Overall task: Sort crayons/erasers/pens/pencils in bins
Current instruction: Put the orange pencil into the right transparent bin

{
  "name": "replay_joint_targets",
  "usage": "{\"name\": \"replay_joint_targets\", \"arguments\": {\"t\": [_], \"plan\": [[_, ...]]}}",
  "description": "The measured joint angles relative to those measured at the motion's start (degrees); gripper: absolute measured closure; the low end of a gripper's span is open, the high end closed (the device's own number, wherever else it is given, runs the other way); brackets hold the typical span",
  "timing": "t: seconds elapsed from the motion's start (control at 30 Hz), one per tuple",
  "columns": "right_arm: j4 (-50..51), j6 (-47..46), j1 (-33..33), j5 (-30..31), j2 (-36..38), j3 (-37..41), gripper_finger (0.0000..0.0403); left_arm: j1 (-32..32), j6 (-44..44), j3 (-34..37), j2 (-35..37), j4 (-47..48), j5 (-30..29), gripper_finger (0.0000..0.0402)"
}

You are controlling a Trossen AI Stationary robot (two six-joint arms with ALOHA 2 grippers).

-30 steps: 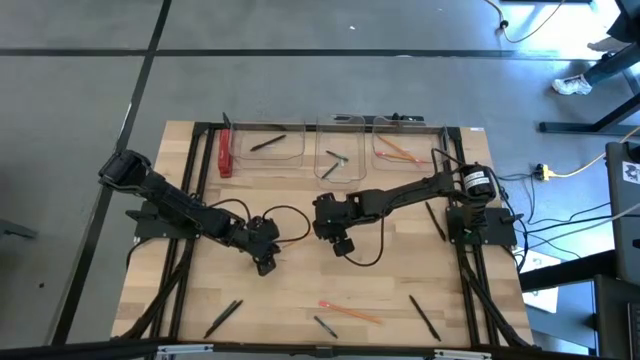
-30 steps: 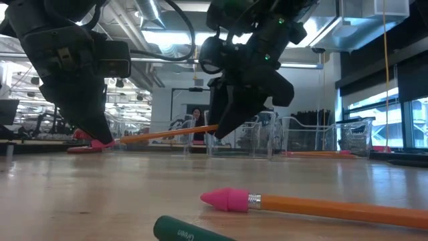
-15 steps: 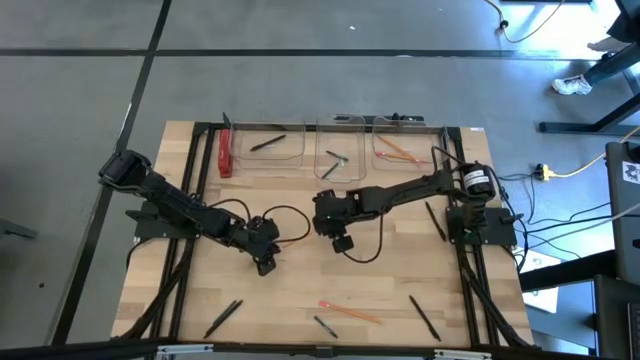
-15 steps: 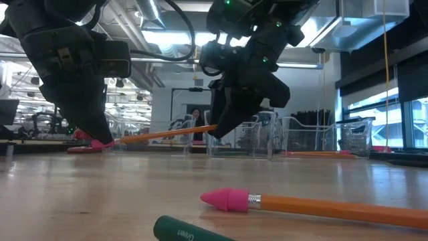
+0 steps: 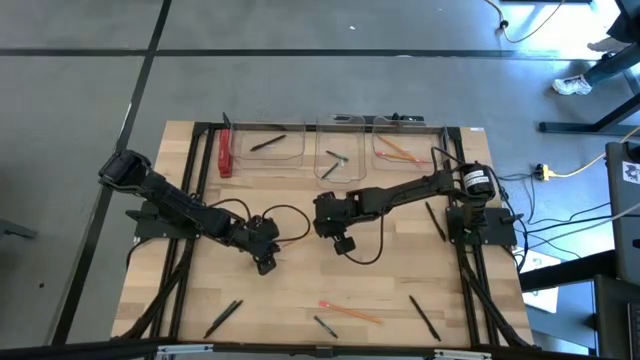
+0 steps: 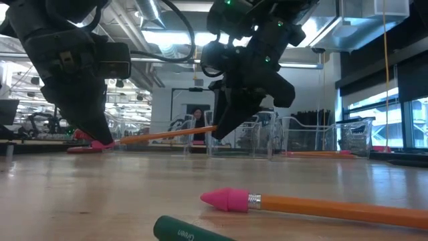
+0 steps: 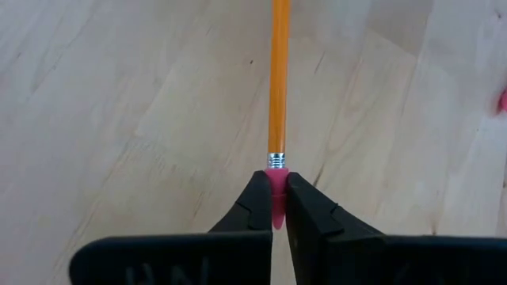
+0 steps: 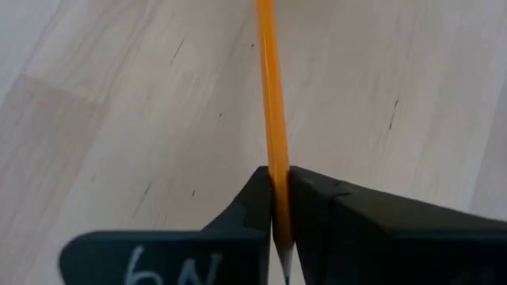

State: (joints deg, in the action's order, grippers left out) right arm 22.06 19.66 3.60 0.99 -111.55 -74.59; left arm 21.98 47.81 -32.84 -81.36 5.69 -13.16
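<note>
An orange pencil [image 6: 160,134] with a pink eraser tip spans the gap between my two grippers over the middle of the table. My left gripper [image 7: 277,207] [image 5: 265,262] is shut on its eraser end. My right gripper [image 8: 279,207] [image 5: 343,243] is shut on its other end. Three clear bins stand along the far edge: the left one [image 5: 268,146] holds a pen, the middle one [image 5: 338,152] crayons, the right one [image 5: 405,150] pencils. My left gripper pinches the pink eraser tip [image 7: 276,188] between its two fingers, slanting down from the table's left, in line with the pencil. The shaft [image 7: 278,79] runs straight on from the fingers, off the table. My right gripper pinches the orange shaft [image 8: 274,162] close to its sharpened end between its two fingers, slanting down from the table's right and lying along the pencil. In the low view this end [image 6: 210,128] stands higher than the eraser end.
A thick red bar [image 5: 225,155] lies left of the bins. Near the front edge lie another pencil [image 5: 350,312] [image 6: 321,206], a crayon [image 5: 324,324] [image 6: 187,231] and three pens [image 5: 222,317] [image 5: 424,317]. One more pen [image 5: 435,220] lies at the right.
My right gripper has shut on the pencil's sharpened end without shifting its place. The left gripper and the pencil have kept still.
</note>
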Motion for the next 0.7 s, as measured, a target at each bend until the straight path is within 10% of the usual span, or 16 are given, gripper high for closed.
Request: {"name": "replay_joint_targets", "arguments": {"t": [0.7], "plan": [[-0.33, -0.9, -0.07, 0.44, 0.02, -0.02, 0.0371, 0.02, -1.94, 0.0, 0.0, -0.44, -2.81, 0.0301]]}}
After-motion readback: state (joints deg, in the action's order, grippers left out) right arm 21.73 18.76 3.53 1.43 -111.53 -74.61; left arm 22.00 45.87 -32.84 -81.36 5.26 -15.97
